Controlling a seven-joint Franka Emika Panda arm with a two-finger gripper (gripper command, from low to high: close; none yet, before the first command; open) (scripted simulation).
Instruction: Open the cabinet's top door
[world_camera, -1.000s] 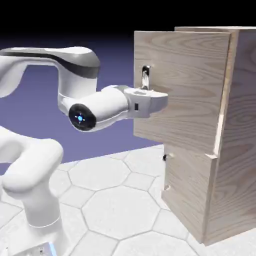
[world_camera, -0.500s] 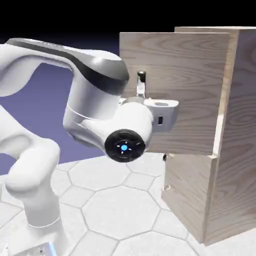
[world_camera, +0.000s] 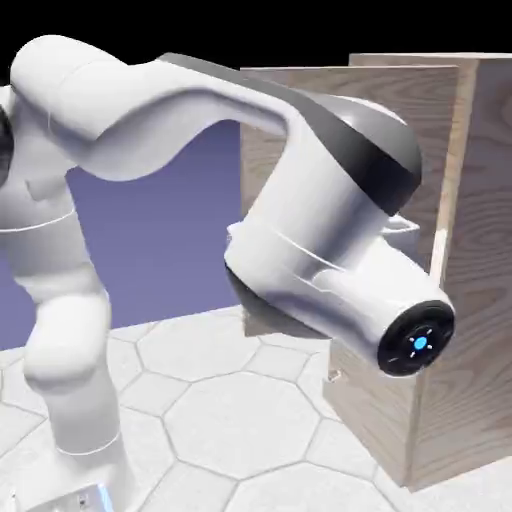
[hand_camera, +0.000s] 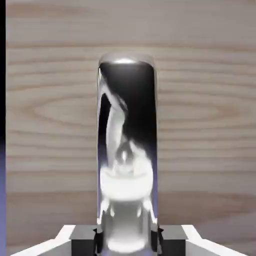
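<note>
Exterior view: arm bulks across the middle, wrist end cap with blue light at lower right, claw itself hidden behind it. The cabinet stands right of the arm, long axis vertical. The top door is swung out on its right-edge hinge, panel face turned toward the camera's left, only its upper strip and left edge showing past the arm. Lower panel closed, one small dark knob visible below the wrist. Versus a second ago: door edge sits farther left, so it is open wider, and the arm has swung in front of the handle, which showed before. Hand view: claw clamped narrow on the handle, grey fingertips pressed at both sides of the bar. Handle runs straight up from the claw, shiny metal, long axis along the view's vertical, wood grain of the door behind running crosswise.
</note>
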